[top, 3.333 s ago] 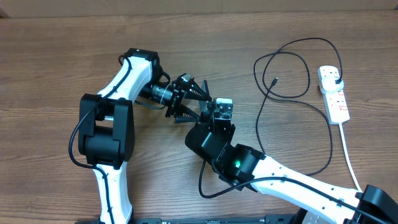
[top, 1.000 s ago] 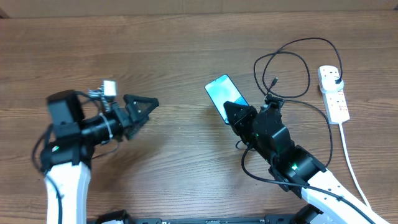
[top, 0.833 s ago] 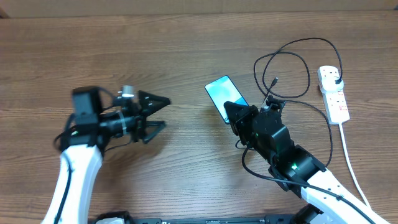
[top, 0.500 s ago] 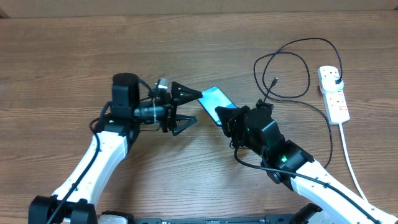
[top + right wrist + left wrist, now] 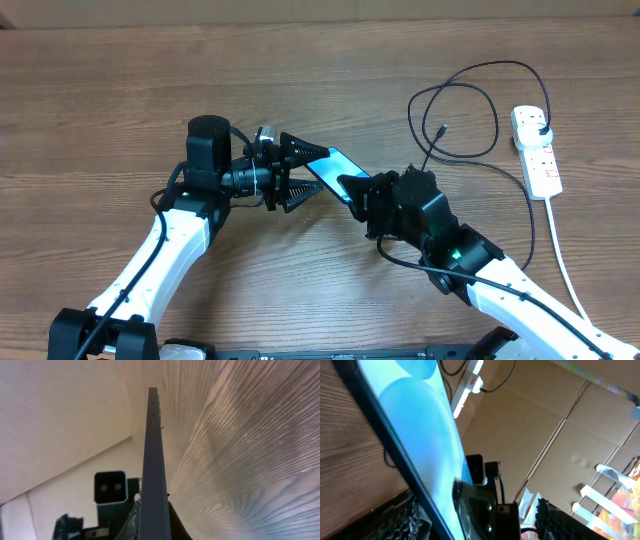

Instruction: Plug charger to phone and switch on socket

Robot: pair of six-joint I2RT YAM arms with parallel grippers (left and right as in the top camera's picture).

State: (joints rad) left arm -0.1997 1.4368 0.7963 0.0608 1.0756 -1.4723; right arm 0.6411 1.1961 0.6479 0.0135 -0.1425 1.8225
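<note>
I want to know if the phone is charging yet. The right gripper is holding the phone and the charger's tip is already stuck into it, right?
Not quite. The right gripper does hold the phone, but the charger tip is not in it: it lies loose on the table, apart from the phone. The overhead view shows this.

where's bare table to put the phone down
Bare table: the far strip above the phone, and the left end beyond the left arm. Crowded: the centre, where left gripper and right gripper meet at the phone, and the right, with charger loops and socket.
</note>
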